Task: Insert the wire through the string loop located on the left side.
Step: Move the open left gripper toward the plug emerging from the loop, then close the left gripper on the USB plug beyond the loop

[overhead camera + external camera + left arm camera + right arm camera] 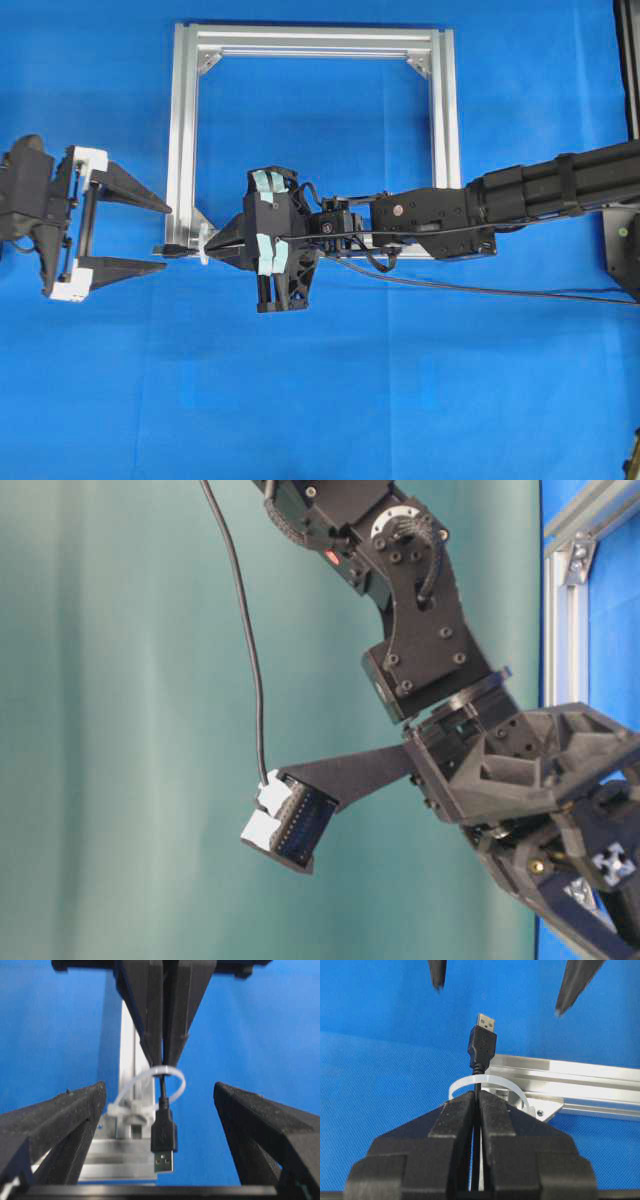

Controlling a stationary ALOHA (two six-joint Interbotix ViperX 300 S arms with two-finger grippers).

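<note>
The wire's black USB plug [164, 1140] has passed through the white string loop [172, 1072] and pokes out on the left of it. The loop [203, 245] stands at the lower left corner of the silver frame [185, 130]. My right gripper [476, 1094] is shut on the wire just behind the loop [505, 1082], with the plug [482, 1042] ahead of its tips. My left gripper [165, 237] is open, one finger on each side of the plug [172, 251] and neither touching it. In the left wrist view the left gripper [160, 1087] faces the right gripper [163, 1062].
The rest of the wire [480, 290] trails right across the blue cloth beneath the right arm [540, 190]. The frame's far rail [310, 40] lies at the back. A dark fixture [625, 250] sits at the right edge.
</note>
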